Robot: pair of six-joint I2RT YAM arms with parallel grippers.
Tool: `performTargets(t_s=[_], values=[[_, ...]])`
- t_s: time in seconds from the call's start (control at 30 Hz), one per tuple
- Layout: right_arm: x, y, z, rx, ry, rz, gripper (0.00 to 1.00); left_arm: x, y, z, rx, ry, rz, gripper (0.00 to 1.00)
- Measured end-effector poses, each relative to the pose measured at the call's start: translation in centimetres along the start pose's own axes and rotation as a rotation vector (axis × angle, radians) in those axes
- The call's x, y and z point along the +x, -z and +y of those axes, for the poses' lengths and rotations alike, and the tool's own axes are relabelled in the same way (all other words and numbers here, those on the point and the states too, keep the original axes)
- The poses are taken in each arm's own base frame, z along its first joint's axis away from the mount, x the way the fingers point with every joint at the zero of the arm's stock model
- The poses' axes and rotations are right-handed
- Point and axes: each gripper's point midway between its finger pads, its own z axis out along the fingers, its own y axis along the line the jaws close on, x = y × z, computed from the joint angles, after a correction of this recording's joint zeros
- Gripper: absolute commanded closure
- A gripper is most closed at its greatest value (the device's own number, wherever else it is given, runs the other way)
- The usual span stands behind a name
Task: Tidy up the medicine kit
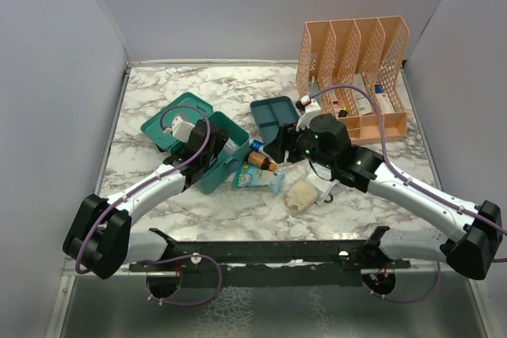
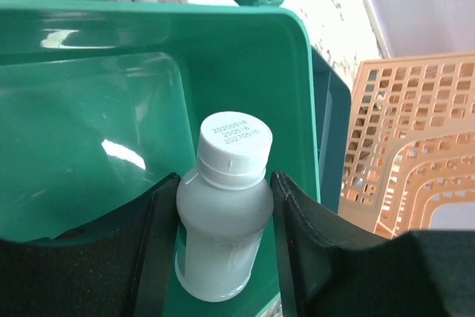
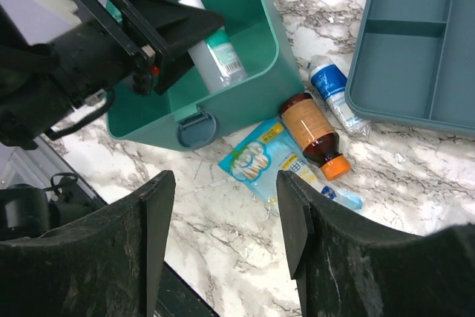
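The teal medicine kit (image 1: 212,181) stands open left of centre, its lid (image 1: 162,120) tipped back. My left gripper (image 2: 223,183) is shut on a white bottle (image 2: 221,250) with a white cap, holding it inside the kit (image 2: 245,72). The right wrist view shows that bottle (image 3: 215,53) tilted in the kit (image 3: 237,102). The divided insert tray (image 1: 272,114) lies apart on the marble. My right gripper (image 3: 223,206) hangs open above the marble, near a blue packet (image 3: 263,159). Beside the packet lie a brown bottle (image 3: 313,133) with an orange cap and a blue-and-white tube (image 3: 332,94).
A peach lattice file organizer (image 1: 356,57) stands at the back right with small boxes in it. A clear bag of cotton pads (image 1: 301,194) lies in front of the right gripper (image 1: 287,145). Grey walls enclose the table on three sides.
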Motion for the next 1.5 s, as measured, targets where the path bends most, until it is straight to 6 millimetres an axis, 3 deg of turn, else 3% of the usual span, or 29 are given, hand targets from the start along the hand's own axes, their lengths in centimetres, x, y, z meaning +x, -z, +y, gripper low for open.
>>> performTargets(t_s=[0.3,0.57,0.73,0.93,1.03,1.23,1.5], values=[[0.9,-0.8,-1.0,0.046,-0.017,0.018,0.44,0.1,-1.4,-1.2,-0.017,0.004,-0.003,0.60],[0.7,-1.0,-2.1,0.118,-0.079,-0.011,0.45,2.0,-3.1,0.9,-0.089,-0.005,0.039,0.56],[1.0,-1.3,-2.4,0.138,-0.125,-0.009,0.45,3.5,-4.1,2.6,-0.137,-0.037,0.081,0.47],[2.6,-2.3,-3.0,0.173,-0.158,0.041,0.45,3.7,-4.3,1.9,-0.112,-0.078,0.099,0.34],[2.8,-2.5,-3.1,0.179,-0.168,0.049,0.44,3.9,-4.3,1.4,-0.093,-0.093,0.110,0.34],[1.9,-2.8,-2.7,0.180,-0.179,0.034,0.45,3.8,-4.4,1.2,-0.075,-0.137,0.109,0.48],[1.4,-2.9,-2.7,0.196,-0.177,0.027,0.45,3.0,-4.0,1.0,-0.060,-0.213,0.086,0.41]])
